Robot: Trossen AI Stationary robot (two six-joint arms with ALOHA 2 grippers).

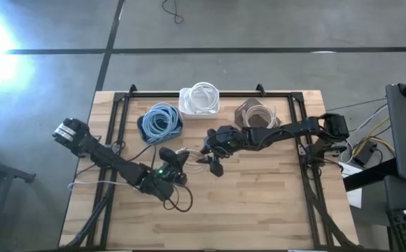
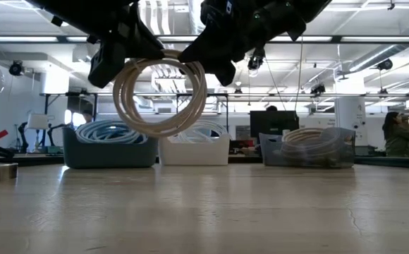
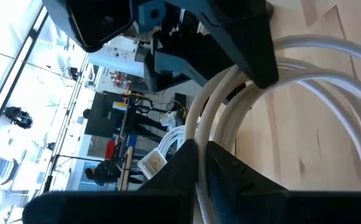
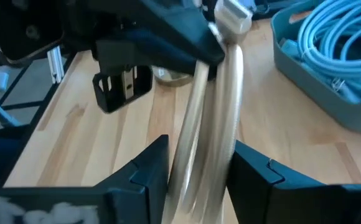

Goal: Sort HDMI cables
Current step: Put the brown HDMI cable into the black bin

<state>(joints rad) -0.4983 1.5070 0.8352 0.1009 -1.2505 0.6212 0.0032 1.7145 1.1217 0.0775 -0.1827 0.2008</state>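
Jaws pinched on both grippers, each gripping the same beige coil (image 2: 159, 130). Left gripper (image 3: 200, 149): fingers closed around no more than one strand of the bundle. Right gripper (image 4: 199, 155): fingers pressed against both flanks of the bundle, close beside the left grip.

Position of the work piece:
- Suspended in mid-air, hanging upright as a ring, clear of the table (image 1: 259, 203).
- Located over mid-table, well short of the three bins along the far edge.
- Held at the upper arc only; lower arc free.

Bin layout, read from the high view:
- Blue bin (image 1: 141, 128) with light blue coils, on the left.
- White bin (image 1: 186, 105) with white coils, in the middle.
- Clear bin (image 1: 276, 120) with beige coils, on the right. Judged to be the destination.

Step in hand, as judged: transfer of the coil between arms.

Fault risks from this state:
- Stretching or deforming the ring. Cause: moving either arm while both grips remain clamped.
- Partial capture. Cause: pinching only some strands, leaving loose turns to sag or unwind once one grip opens.
- Dropping onto the table. Cause: opening one set of jaws before confirming a firm hold at the other.
- Snagging on release. Cause: strands wedged between fingers of the opening gripper, dragging the coil sideways.
- Collision of the two gripper bodies. Cause: close spacing at the shared grip point.

Confirm a full-bundle grip before any release.
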